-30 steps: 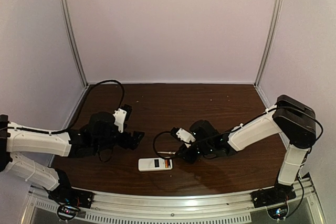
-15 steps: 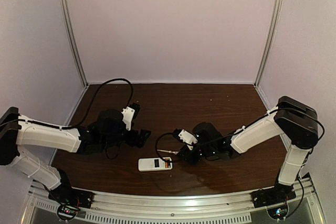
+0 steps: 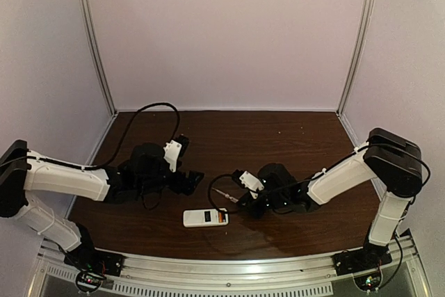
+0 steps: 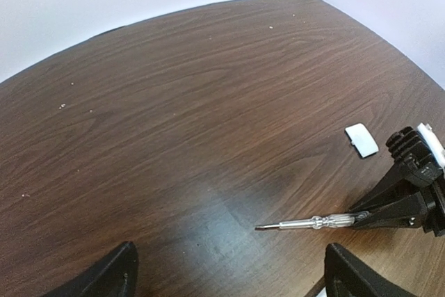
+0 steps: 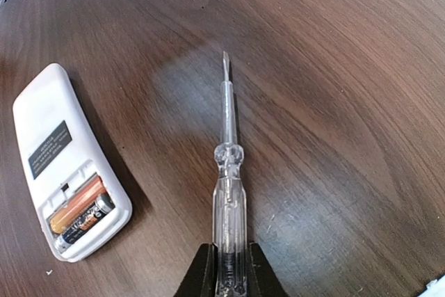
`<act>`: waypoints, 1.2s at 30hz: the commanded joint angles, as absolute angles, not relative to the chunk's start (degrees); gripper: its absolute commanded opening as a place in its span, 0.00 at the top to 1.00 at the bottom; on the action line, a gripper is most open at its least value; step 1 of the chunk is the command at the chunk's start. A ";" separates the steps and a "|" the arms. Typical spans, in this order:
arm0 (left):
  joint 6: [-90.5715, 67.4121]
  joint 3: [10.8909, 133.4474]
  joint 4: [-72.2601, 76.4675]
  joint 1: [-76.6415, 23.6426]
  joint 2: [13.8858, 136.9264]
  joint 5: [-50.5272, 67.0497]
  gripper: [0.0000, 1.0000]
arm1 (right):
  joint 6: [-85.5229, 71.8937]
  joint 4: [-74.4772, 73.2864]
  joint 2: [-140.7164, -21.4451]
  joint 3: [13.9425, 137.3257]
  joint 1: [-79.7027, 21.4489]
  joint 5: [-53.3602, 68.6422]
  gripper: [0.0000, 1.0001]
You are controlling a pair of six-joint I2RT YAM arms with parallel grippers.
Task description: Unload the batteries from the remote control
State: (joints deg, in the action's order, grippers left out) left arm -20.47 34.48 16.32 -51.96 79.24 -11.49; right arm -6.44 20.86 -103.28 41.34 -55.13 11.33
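The right gripper [image 5: 228, 263] clamps the thin clear-handled screwdriver [image 5: 228, 172]; the left gripper [image 4: 229, 279] gapes empty. Orange and dark batteries [image 5: 78, 213] sit inside the flat white remote control [image 5: 69, 165]. Unpinned, it could skid under levering.

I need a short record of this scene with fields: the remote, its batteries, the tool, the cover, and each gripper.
remote control: lies back side up on the table, cover off
batteries: two, one orange, one dark, both inside the remote control
screwdriver: clear handle, beside the remote control, not touching it
cover piece: small, white, lies apart on the table
right gripper: shut on the screwdriver handle
left gripper: open, holds nothing
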 commanded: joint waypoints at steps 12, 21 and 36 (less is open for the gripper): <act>-22.17 38.23 22.79 -49.57 82.55 -2.27 0.08 | -10.40 13.39 -90.66 37.40 -55.11 10.33 1.00; -28.62 35.81 25.84 -49.13 77.44 10.83 0.15 | -8.55 9.60 -80.66 37.05 -55.26 6.94 1.00; -38.05 30.37 31.59 -46.79 72.07 23.32 0.28 | -4.43 10.74 -74.88 38.03 -62.43 -0.90 1.00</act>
State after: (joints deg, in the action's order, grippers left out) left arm -35.22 32.34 27.59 -48.38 72.84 19.07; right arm -6.96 10.90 -76.18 37.87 -59.96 4.51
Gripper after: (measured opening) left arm 0.757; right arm 0.140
